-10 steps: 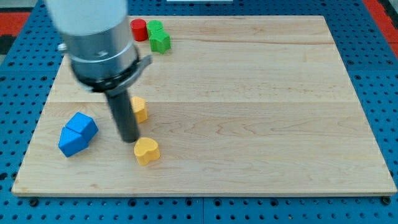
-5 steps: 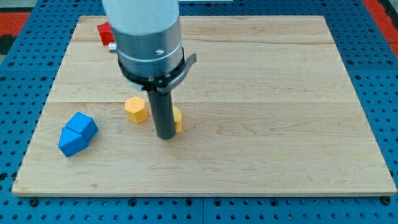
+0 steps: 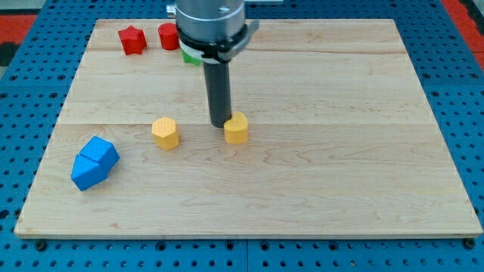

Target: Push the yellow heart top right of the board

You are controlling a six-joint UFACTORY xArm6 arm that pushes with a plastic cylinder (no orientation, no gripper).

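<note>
My tip (image 3: 220, 125) rests on the board (image 3: 325, 159) near its centre, touching the yellow heart (image 3: 236, 128) from the view's upper left. I carry no claw, only a plain rod. The yellow hexagon (image 3: 165, 133) sits apart toward the left edge. The blue block (image 3: 94, 162) lies near the bottom-left corner.

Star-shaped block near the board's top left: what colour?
Red. The red star-shaped block shows clearly in the camera view, the only one.

Yellow heart (image 3: 236, 129) lies flat on the desk, approx. mid-board, slightly to view's left. Small, chunky, w/ its top face lighter.
</note>
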